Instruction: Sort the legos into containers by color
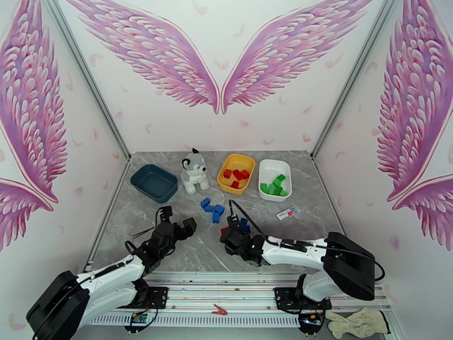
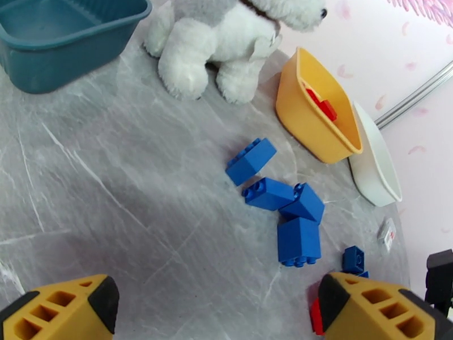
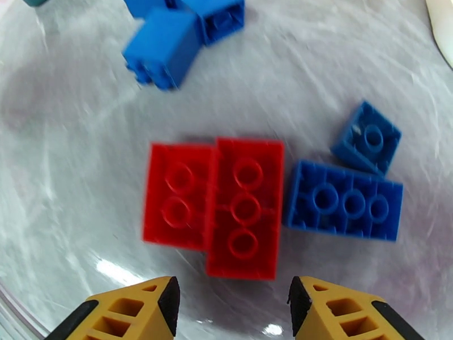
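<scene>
Two red legos lie side by side, hollow sides up, just ahead of my right gripper, which stands open with nothing between its fingers. Two blue legos lie to their right. In the top view the right gripper hovers over this red and blue cluster. My left gripper is wide open and empty above bare table, short of several blue legos. The teal tray holds nothing, the yellow tray holds red legos and the white tray holds green ones.
A grey-and-white plush dog sits between the teal and yellow trays. A small white card lies in front of the white tray. A frame post stands at each back corner of the table.
</scene>
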Controlling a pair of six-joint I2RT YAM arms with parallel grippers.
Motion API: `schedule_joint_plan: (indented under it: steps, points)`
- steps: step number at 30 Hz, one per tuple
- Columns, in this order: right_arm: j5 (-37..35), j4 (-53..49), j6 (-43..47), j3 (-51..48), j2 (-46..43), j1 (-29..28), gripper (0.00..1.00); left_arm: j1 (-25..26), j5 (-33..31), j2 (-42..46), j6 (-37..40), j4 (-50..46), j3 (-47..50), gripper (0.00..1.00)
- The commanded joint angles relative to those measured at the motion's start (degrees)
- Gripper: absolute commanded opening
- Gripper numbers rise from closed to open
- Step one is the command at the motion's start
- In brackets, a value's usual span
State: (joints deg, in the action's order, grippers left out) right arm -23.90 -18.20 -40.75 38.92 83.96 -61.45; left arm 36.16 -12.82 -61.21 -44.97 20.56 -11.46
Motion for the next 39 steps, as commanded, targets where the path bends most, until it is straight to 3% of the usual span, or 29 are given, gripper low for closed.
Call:
schedule_joint_plan:
  steps: [1,9,27,39]
  points:
    - [-2.39,-0.55,-2.92,-0.75,0.39,-0.53,0.54,0.40,2.01,-4.26,0.79,3.40,-2.65,0.99]
    - [-1.38,3.30,-3.09,-0.68,4.94,-0.42,0.50,0.58,4.68,-12.57,0.04,9.70,-4.44,0.98]
    - [-1.49,6.84,0.14,2.57,11.92,6.05,0.43,0.61,4.91,-13.06,-0.14,10.38,-4.27,0.98]
    - [0.49,8.31,2.91,5.69,15.33,9.66,0.49,0.68,5.52,-15.20,-0.23,11.25,-4.92,0.98]
